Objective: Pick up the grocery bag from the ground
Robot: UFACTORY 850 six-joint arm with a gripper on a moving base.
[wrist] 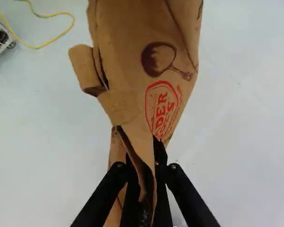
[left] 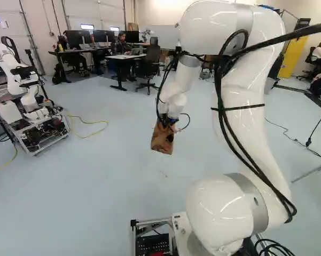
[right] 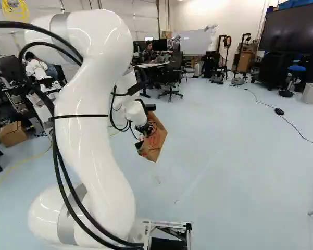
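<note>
Room bright, evenly lit | highlights on glossy robot arm [right: 101, 156] suggest overhead light | soft sheen across floor [left: 112, 186] | pale wall [right: 224, 14] nearly washed out in right base view | dark shadows inside paper bag [wrist: 127, 56]

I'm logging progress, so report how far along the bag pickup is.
Grasping looks done: the tool is shut on the paper bag. Lifting looks done too, as the bag hangs tilted, apparently clear of the floor. In hand is that bag; likely nothing remains of the pickup itself.
</note>
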